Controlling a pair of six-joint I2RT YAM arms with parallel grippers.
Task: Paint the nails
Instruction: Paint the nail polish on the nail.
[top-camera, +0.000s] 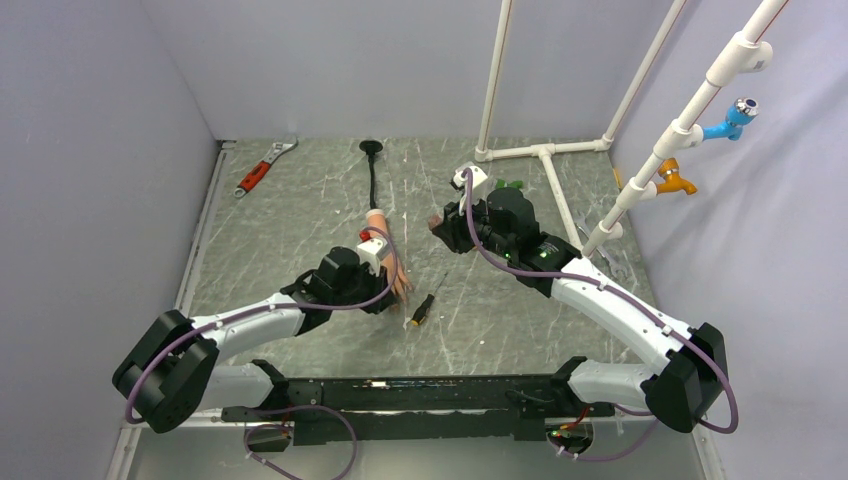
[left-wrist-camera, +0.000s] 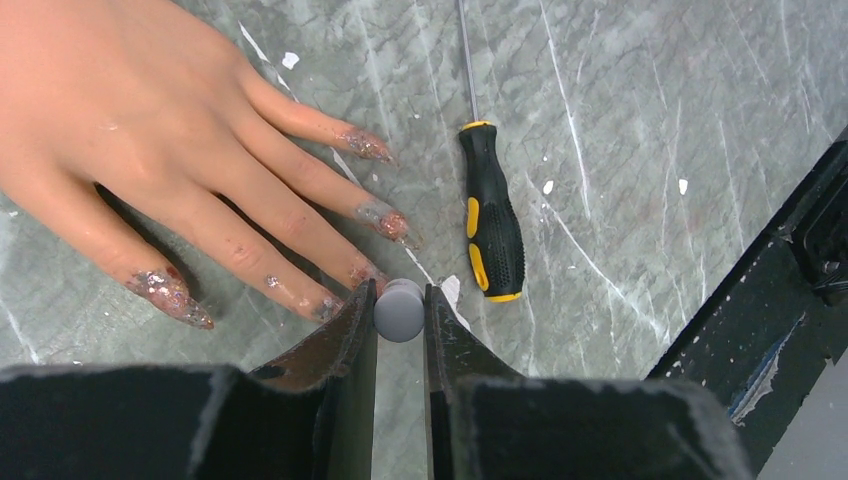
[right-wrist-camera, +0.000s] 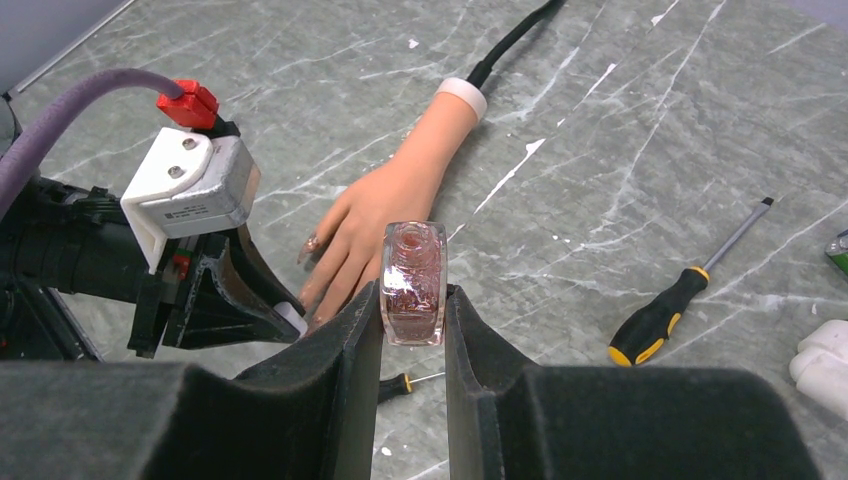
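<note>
The peach mannequin hand (left-wrist-camera: 150, 120) lies palm down on the marble table, its black stalk (top-camera: 373, 175) running away from me. Its nails (left-wrist-camera: 395, 222) are smeared with glittery reddish polish. My left gripper (left-wrist-camera: 400, 300) is shut on a small round grey cap (left-wrist-camera: 399, 312), held right at the fingertips of the mannequin hand, beside the middle finger's nail (left-wrist-camera: 362, 272). Anything below the cap is hidden. My right gripper (right-wrist-camera: 413, 300) is shut on an uncapped clear bottle (right-wrist-camera: 413, 275) of red glitter polish, held upright above the table to the right of the mannequin hand (top-camera: 385, 250).
A black and yellow screwdriver (left-wrist-camera: 490, 230) lies just right of the fingertips; another (right-wrist-camera: 660, 320) lies further out. A red-handled wrench (top-camera: 262, 168) sits at the back left. A white pipe frame (top-camera: 545, 150) stands at the back right.
</note>
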